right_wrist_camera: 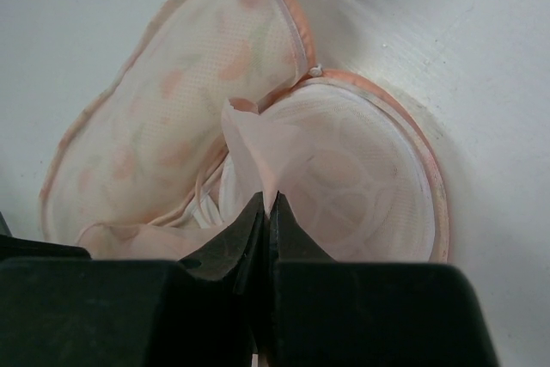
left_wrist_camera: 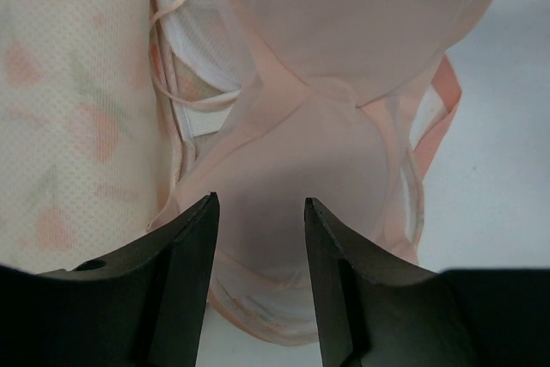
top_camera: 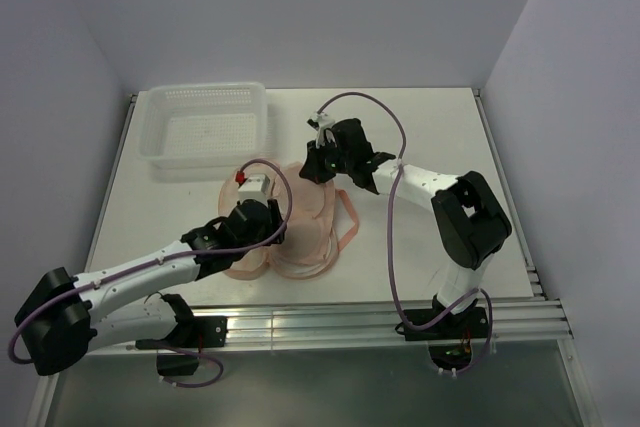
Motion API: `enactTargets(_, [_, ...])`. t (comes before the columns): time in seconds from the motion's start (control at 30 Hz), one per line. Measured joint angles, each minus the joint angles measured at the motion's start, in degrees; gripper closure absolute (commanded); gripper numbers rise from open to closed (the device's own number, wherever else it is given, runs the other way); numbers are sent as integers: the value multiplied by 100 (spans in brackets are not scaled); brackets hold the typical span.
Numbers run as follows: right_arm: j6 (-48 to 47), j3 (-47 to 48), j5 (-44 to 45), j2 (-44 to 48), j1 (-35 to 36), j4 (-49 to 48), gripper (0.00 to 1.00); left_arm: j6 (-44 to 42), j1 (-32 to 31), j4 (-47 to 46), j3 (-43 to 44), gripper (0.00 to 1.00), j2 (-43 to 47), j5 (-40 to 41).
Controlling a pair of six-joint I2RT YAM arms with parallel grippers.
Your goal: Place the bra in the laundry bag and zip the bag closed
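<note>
The laundry bag (top_camera: 248, 261) lies open in the middle of the table, its pale mesh lining (right_wrist_camera: 172, 100) facing up with the wedge print showing through. The pale peach-pink bra (top_camera: 305, 203) lies in and over the open bag. My right gripper (top_camera: 314, 167) is shut on a fold of the bra (right_wrist_camera: 258, 139), at the bag's far side; its jaws (right_wrist_camera: 268, 201) pinch the fabric tight. My left gripper (top_camera: 272, 230) is open just above a bra cup (left_wrist_camera: 296, 178), its tips (left_wrist_camera: 260, 201) to either side and not touching it. The bag's lining (left_wrist_camera: 69, 109) is to its left.
A white lattice basket (top_camera: 205, 127) stands at the back left, just behind the bag. A pink strap (top_camera: 347, 222) trails onto the table right of the bag; it also shows in the left wrist view (left_wrist_camera: 443, 109). The table's front edge rail (top_camera: 380, 317) lies close behind the arms.
</note>
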State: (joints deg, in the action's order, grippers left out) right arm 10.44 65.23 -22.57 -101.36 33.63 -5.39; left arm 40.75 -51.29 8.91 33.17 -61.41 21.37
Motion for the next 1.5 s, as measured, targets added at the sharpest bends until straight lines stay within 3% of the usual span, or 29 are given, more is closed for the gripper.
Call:
enactTargets(0.43, [57, 142, -55, -87, 83, 389, 89, 199, 0, 409, -22, 40, 122, 393])
enactTargets(0.57, [179, 323, 17, -402, 103, 428, 78, 234, 0, 520, -4, 39, 240, 487])
enactTargets(0.87, [531, 699, -15, -1198, 111, 201, 75, 348, 0, 754, -4, 39, 452, 557])
enactTargets(0.9, [599, 702, -17, -1237, 111, 105, 72, 348, 0, 767, -4, 38, 468, 560])
enactTargets(0.93, [678, 699, -2, -1266, 111, 22, 61, 348, 0, 778, -4, 37, 468, 557])
enactTargets(1.03, [874, 667, 111, -1303, 111, -190, 40, 350, 0, 809, -2, 37, 380, 546])
enactTargets(1.13, [925, 629, 282, -1296, 109, -289, 28, 354, 0, 817, -2, 37, 221, 511])
enactTargets(1.4, [835, 570, 573, -688, 83, -61, 7, 319, -2, 651, -2, 35, 11, 136])
enactTargets(1.5, [772, 494, 728, -160, 83, 63, 7, 262, -7, 553, 33, 35, -195, 68])
